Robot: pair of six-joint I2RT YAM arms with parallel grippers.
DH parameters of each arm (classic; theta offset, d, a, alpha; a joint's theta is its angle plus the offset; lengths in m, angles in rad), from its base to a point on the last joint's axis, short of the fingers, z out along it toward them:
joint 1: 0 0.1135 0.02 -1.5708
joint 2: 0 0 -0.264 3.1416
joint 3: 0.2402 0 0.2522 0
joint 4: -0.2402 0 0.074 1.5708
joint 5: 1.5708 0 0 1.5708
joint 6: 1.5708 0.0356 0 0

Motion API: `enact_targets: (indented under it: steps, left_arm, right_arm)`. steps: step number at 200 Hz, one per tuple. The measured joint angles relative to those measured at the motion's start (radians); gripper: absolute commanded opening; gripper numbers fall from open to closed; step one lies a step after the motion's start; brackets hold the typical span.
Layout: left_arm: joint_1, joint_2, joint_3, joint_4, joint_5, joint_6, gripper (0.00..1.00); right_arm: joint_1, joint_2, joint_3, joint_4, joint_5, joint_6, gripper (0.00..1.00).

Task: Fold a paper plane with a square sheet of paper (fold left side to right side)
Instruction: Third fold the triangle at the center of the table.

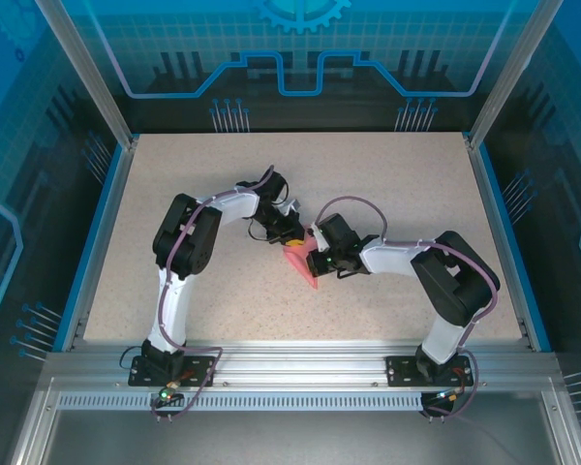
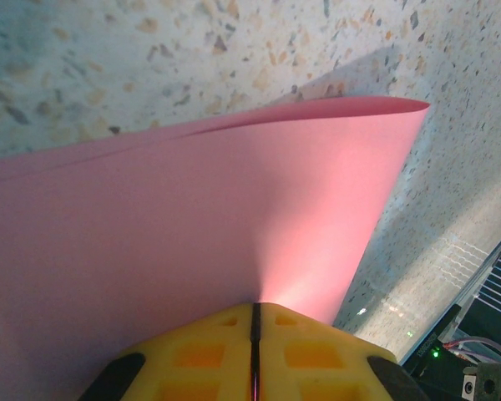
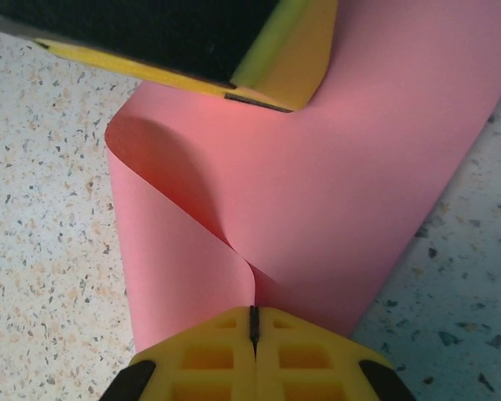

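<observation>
This was a robotics lab: a purpose-built test cell, not a home or a shop. A speckled tabletop [image 1: 387, 184] filled the middle of the top view, edged with blue side rails [image 1: 95, 237]. Slotted aluminium extrusion [image 1: 300, 363] ran along the bottom. Aluminium posts [image 1: 87, 73] rose at upper left and upper right, framing translucent blue panels [image 1: 300, 48] printed with circuit lines and a gear. The left arm [image 1: 184, 252] and right arm [image 1: 455, 281] were bolted to that lower rail, with cables [image 1: 179, 392] trailing below.
</observation>
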Motion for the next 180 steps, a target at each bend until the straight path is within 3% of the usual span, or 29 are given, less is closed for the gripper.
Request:
enact_targets:
  steps: [180]
  left_arm:
    - [0.0,0.0,0.0,0.0,0.0,0.0,0.09]
  right_arm:
    - [-0.01,-0.014,-0.023,0.009,-0.001,0.016,0.0]
